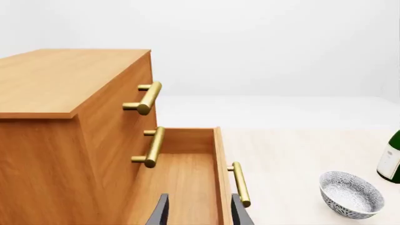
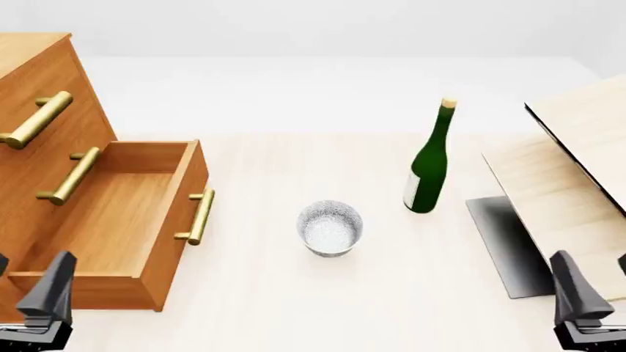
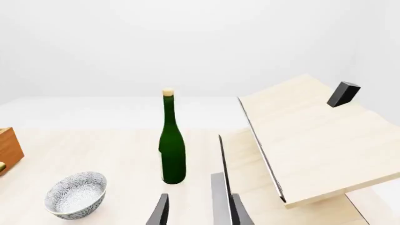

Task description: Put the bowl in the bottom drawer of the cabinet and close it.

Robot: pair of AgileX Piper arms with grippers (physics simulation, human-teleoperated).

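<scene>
The left hand (image 2: 44,304) hangs open and empty over the near corner of the bottom drawer (image 2: 117,213), which stands pulled out of the cabinet (image 2: 39,110). The right hand (image 2: 582,301) is open too. The bowl (image 2: 330,227) sits upright on the desk (image 2: 293,308) between the 2 (beside the bottle (image 2: 429,165)), about midway, ahead of the left hand and to its right.

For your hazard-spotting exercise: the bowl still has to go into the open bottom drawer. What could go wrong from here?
1. The green bottle stands upright close beside the bowl; an arm reaching in could topple it.
2. The bottom drawer has a raised front wall; a low carry might clip it.
3. The bowl's deep round sides may slip from the fingers.
</scene>
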